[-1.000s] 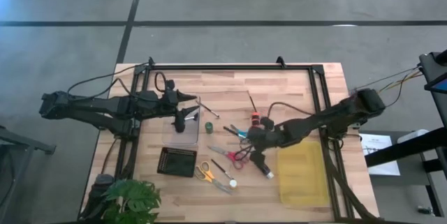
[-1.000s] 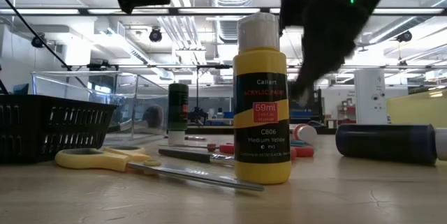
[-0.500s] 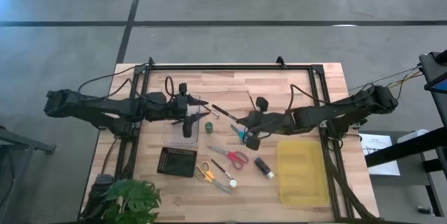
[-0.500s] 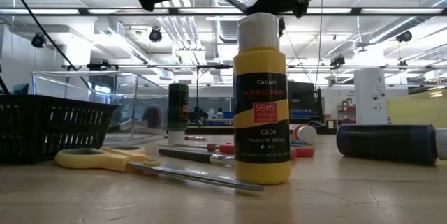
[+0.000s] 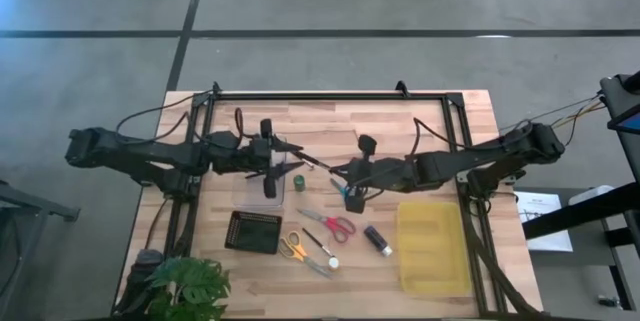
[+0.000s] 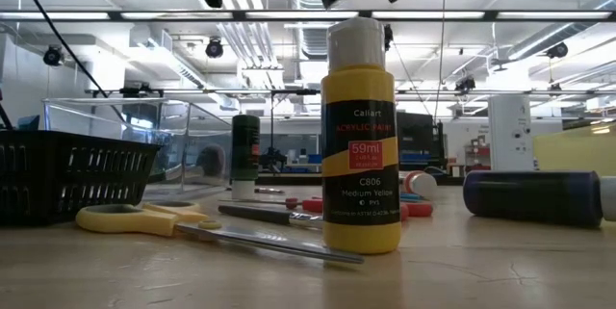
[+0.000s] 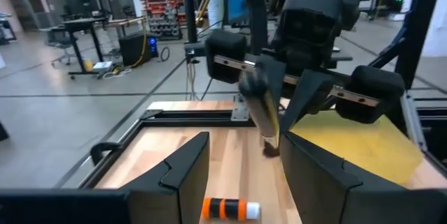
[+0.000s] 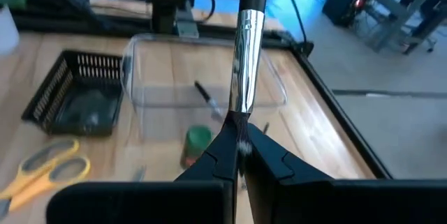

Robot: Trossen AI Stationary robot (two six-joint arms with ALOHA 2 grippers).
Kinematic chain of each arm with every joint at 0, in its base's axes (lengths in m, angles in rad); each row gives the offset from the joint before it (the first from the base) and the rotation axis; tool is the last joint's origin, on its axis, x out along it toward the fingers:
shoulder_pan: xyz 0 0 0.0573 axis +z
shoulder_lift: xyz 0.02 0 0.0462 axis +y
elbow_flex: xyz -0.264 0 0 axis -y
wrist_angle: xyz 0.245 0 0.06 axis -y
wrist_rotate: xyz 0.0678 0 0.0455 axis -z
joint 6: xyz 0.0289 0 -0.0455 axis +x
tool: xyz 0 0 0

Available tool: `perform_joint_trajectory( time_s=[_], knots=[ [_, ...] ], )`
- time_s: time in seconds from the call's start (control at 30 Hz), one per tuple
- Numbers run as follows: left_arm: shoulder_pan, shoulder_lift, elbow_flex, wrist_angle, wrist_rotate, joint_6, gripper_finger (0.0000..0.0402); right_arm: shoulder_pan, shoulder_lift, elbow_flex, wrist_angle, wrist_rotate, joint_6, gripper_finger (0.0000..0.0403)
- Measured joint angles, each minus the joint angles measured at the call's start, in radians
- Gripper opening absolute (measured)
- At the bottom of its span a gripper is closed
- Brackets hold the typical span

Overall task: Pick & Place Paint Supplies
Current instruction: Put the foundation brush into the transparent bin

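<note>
Overhead, the right gripper [image 5: 338,171] is raised over the table's middle, its fingers closed on a thin paintbrush [image 5: 312,159] that runs out from the fingertips toward the left gripper [image 5: 290,158]. The left gripper's fingers stand partly apart, and the brush's far end lies right at their tips; whether they touch it cannot be told from above. Below the left fingers sits a clear plastic box [image 5: 261,183], with a green paint pot [image 5: 299,183] just beside it. Beneath the right gripper lie red-handled scissors [image 5: 335,225], with yellow-handled scissors [image 5: 292,248] and a dark paint tube [image 5: 377,240] nearby. A black mesh tray [image 5: 253,231] and a yellow bin [image 5: 432,246] flank these.

At table height, a yellow acrylic paint bottle [image 6: 360,136] fills the foreground beside the yellow-handled scissors [image 6: 144,219]; a dark blue bottle [image 6: 531,197] lies on its side to the right, and the black tray [image 6: 67,172] stands at the left. Both arms show only as dark shapes at the top edge.

From the left wrist, two dark fingers [image 7: 183,167] stand apart with the blurred brush [image 7: 261,109] ahead of the gap between them and the right arm's gripper directly behind it. An orange-and-black screwdriver handle [image 7: 229,208] lies on the wood below.

From the right wrist, the closed fingers [image 8: 220,151] pinch the brush's bristles, its handle pointing away over the clear box [image 8: 202,88], the green pot [image 8: 197,142] and the black tray [image 8: 75,91].
</note>
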Motion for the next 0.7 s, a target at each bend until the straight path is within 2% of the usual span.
perform_joint_trajectory(
  time_s=[0.33,0.6,0.7],
  knots=[
    [0.0,0.008,0.0,0.04,0.078,-0.04,0.0181,-0.016,0.111,0.08,-0.015,-0.004,-0.072,0.0008],
    [0.001,-0.003,0.0,0.039,0.078,-0.045,0.0097,-0.019,0.109,0.107,-0.012,0.004,-0.1,0.0008],
    [0.001,-0.005,0.0,0.039,0.078,-0.045,0.0077,-0.018,0.095,0.099,-0.01,0.004,-0.1,0.0008]
  ],
)
